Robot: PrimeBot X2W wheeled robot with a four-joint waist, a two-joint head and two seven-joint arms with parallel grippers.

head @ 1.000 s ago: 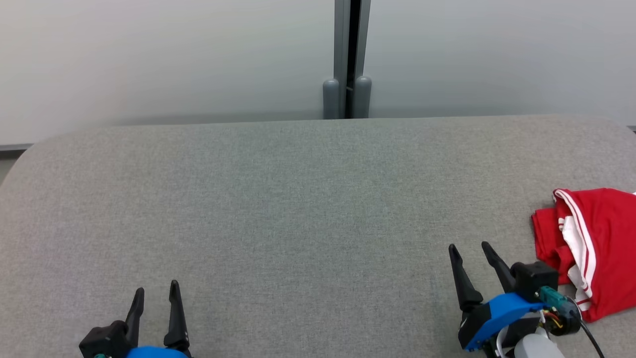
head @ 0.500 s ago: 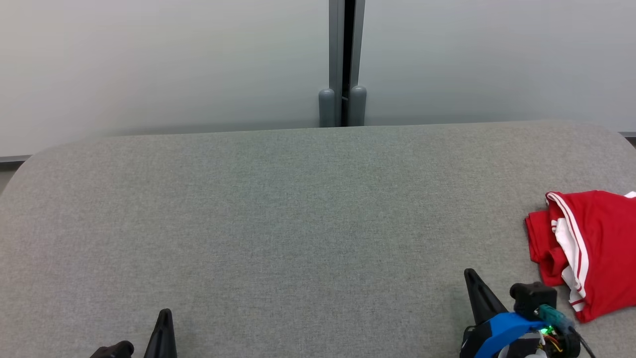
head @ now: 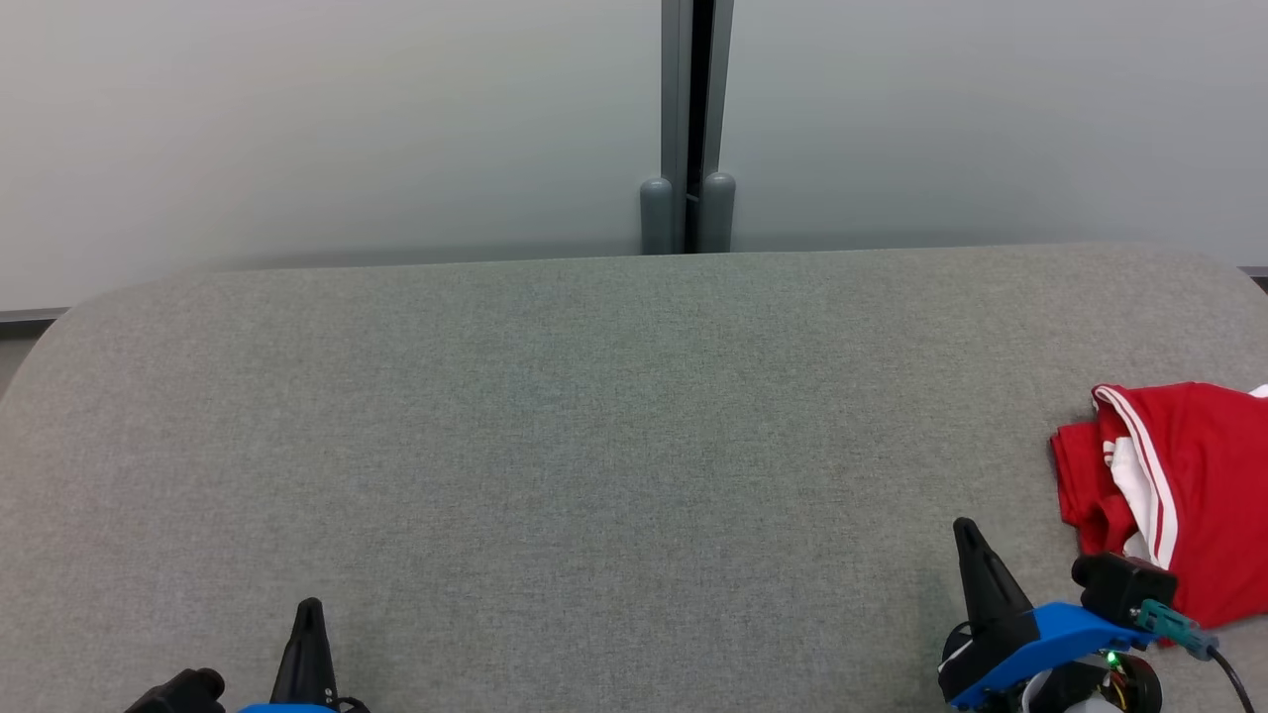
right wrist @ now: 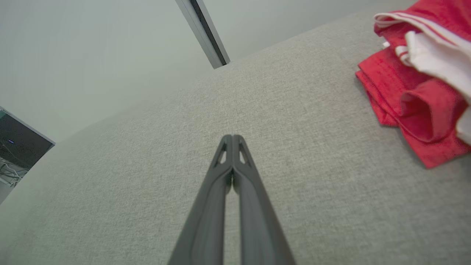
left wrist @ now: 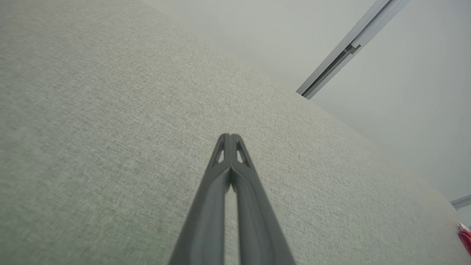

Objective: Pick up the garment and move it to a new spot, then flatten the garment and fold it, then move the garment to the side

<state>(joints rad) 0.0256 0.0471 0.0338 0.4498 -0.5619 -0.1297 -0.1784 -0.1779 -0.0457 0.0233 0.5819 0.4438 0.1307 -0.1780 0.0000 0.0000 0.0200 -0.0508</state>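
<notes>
Because the red, white-striped garment [head: 1184, 485] lies bunched in loose layers at the right edge of the grey tabletop [head: 594, 416], just right of your right end effector [head: 963, 530], you could be facing a heap awaiting pickup or a rough fold already set aside. That end effector and your left end effector [head: 310, 609] are pinched closed on nothing. Keep both tips from snagging the layers. You have no container here.

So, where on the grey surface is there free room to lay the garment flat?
The whole middle of the grey surface is bare, from the far edge to the left fingers and right fingers. Only the right end is crowded, with the bunched red garment.
</notes>
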